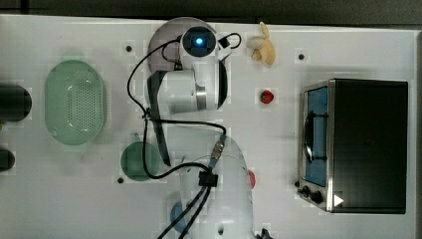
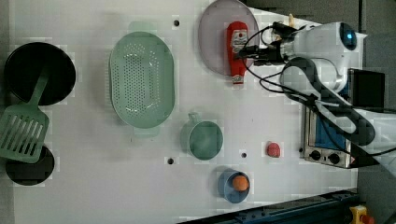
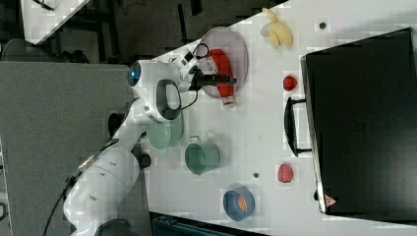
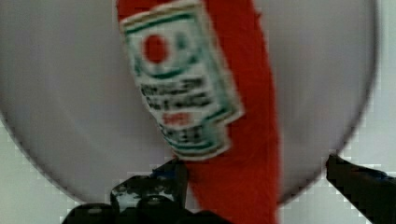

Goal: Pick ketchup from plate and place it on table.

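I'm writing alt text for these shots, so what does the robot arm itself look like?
The arm is made of glossy white rounded segments with dark grey joint bands. Loose black cables run along it. A blue glowing round light sits near the wrist. The gripper has black, scuffed jaws.

A big white robot arm with smooth, rounded plastic shells [image 1: 219, 199] is seen in the top view; dark grey bands are seen where its parts join; a silver metal ring is fitted around one white part; a round dark cap with a small glowing blue light [image 1: 199, 41] is set on its end part; thin black cables [image 1: 144, 129] are looped along the arm and are held by a black clip; two black gripper fingers [image 4: 154, 189] with scuffed tips are seen in the wrist view.
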`<control>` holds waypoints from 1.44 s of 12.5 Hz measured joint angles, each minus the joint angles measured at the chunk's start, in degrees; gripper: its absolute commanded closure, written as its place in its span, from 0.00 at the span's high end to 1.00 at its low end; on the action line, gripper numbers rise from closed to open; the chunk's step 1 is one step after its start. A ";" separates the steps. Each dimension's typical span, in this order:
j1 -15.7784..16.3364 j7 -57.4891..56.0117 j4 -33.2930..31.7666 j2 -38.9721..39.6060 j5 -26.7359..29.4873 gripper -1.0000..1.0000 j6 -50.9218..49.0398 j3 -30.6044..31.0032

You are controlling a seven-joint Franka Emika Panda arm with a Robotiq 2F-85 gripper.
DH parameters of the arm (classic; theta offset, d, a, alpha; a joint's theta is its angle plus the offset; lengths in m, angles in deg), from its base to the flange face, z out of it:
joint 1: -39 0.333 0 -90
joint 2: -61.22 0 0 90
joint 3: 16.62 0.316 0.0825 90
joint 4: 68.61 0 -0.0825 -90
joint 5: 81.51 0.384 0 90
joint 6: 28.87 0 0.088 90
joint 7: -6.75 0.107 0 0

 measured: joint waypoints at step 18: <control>1.21 0.22 1.12 -9.76 -2.99 0.60 -15.08 -0.28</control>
